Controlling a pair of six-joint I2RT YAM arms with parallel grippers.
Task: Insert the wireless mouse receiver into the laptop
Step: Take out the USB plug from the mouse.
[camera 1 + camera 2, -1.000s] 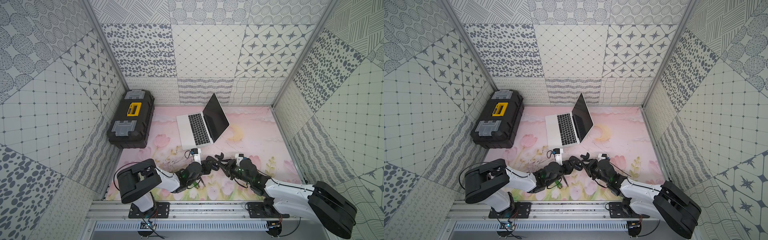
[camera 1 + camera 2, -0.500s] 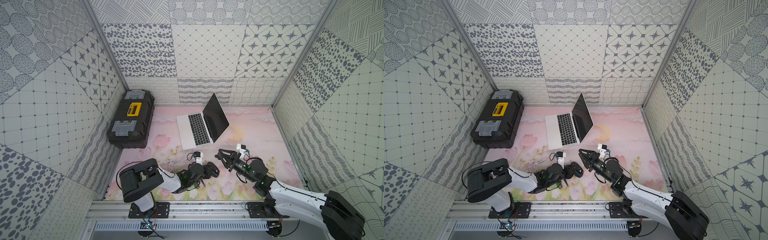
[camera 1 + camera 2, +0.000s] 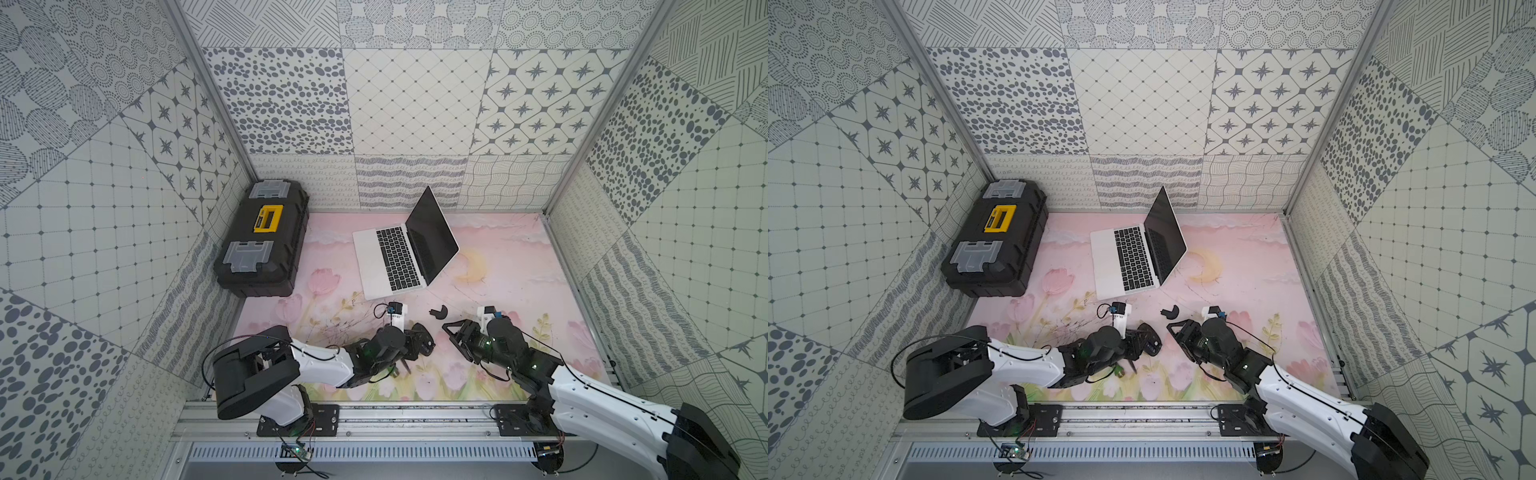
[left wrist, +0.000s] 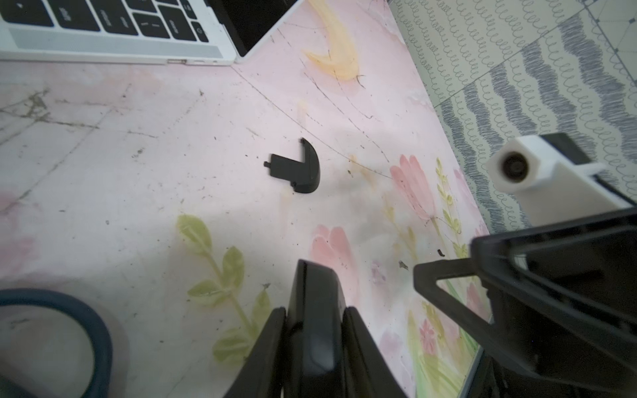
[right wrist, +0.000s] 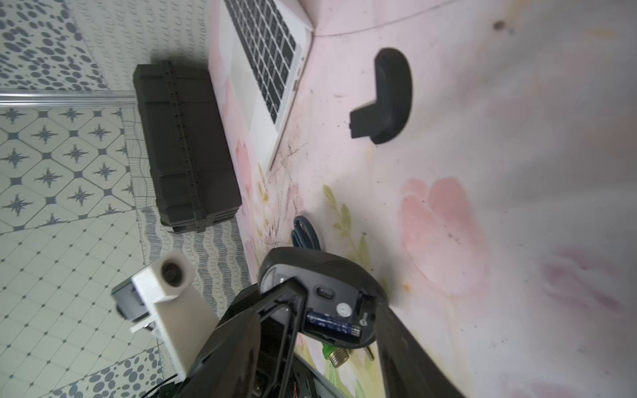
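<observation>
wireless mouse (image 5: 331, 275) pinched by left gripper (image 4: 315, 310); battery (image 5: 331, 325) shows only from right wrist; right gripper (image 5: 336, 291) released.

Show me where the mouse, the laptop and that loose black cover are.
mouse (image 5: 339, 293): right wrist view, on its underside.
laptop (image 3: 370, 262): in a top view, on the palm rest.
cover (image 4: 308, 175): left wrist view, on its curved part.

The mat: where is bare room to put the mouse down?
Widest free: mat between laptop and the right arm's side wall. Narrower strip between toolbox and laptop. Crowded in front: left arm, right arm, mouse, black cover.
</observation>
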